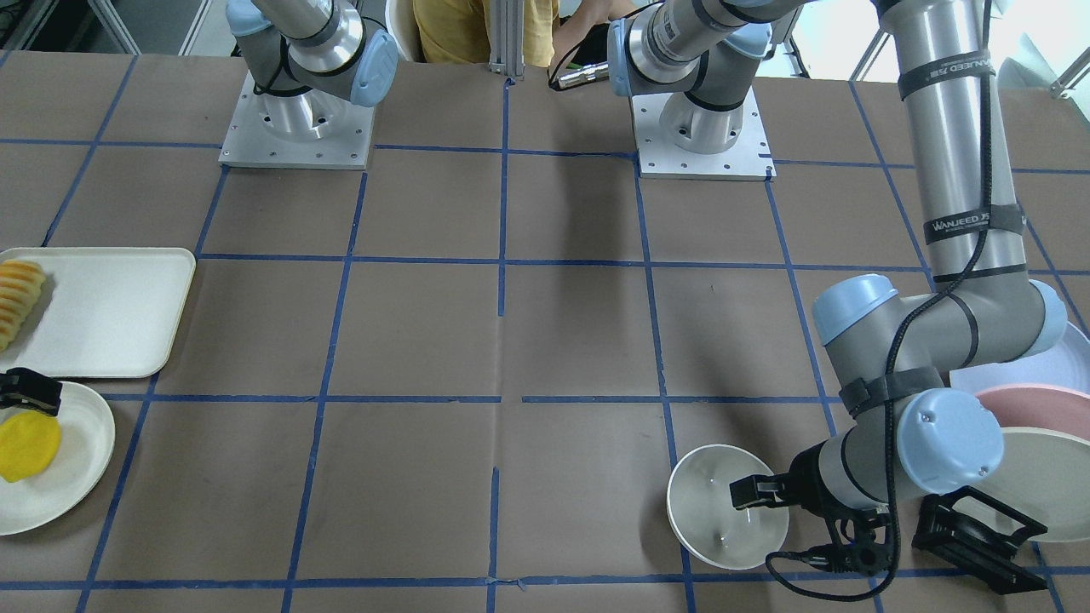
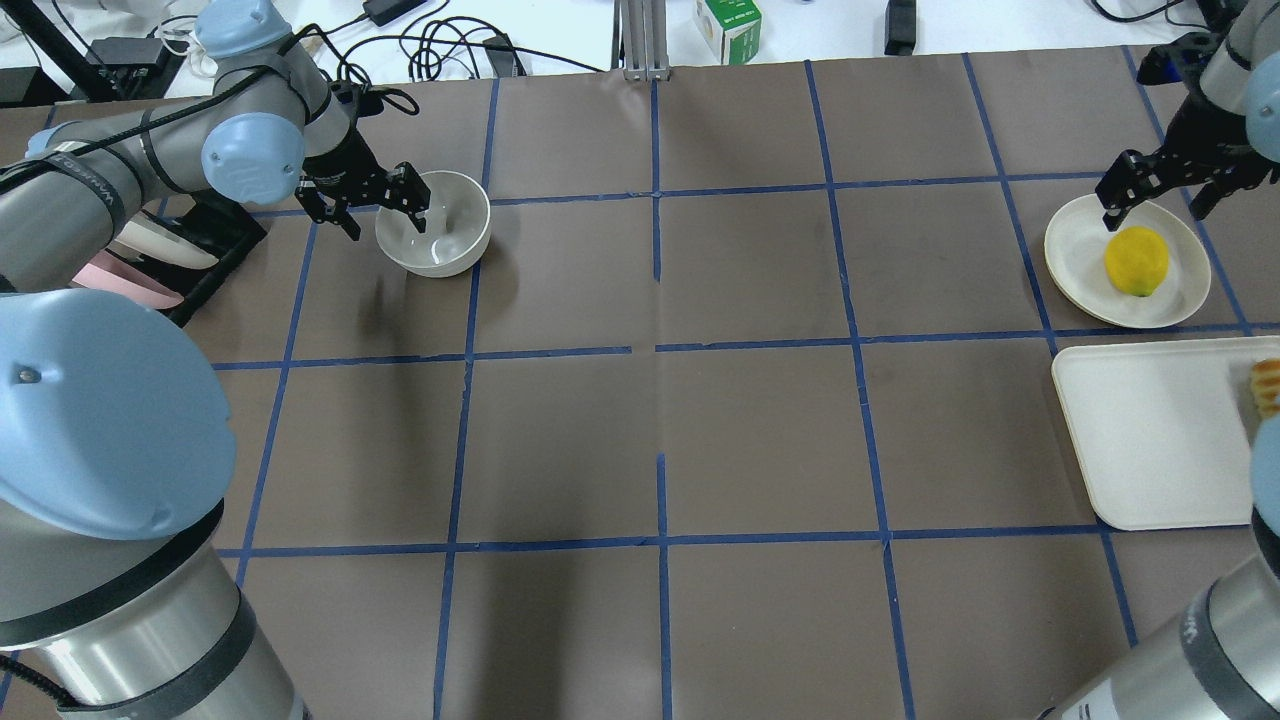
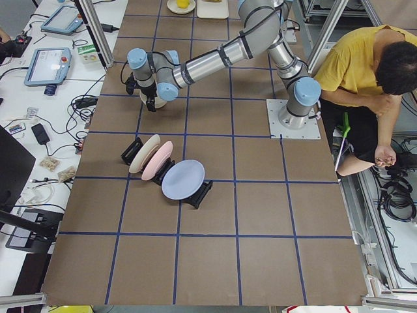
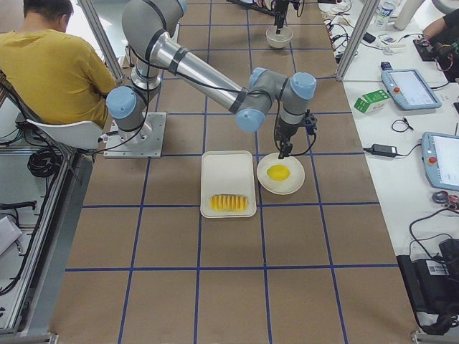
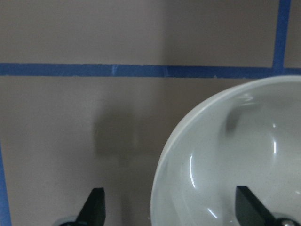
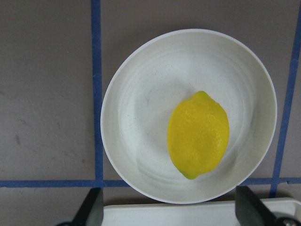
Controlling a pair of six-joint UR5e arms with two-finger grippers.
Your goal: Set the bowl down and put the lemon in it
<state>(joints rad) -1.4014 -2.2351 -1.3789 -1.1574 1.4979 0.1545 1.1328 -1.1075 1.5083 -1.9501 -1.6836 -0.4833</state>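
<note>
WANJEED is read in white on a black strap [image 1: 947, 75] high on the left arm [image 1: 958, 153], well above the jaws. The same word is spotted on a second strap [image 1: 972, 224], nearer the jaws.

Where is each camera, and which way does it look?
Front-facing: across the table, facing the robot; both bases show.
Overhead: behind the robot's shoulders, looking forward and down; left gripper at the bowl.
Exterior left: table's end; left arm near.
Exterior right: opposite end; right arm near.
Left wrist: down onto the bowl's rim; fingertips show.
Right wrist: straight down on the lemon; fingertips show.
Shared: front-facing and overhead both show bowl and lemon.
</note>
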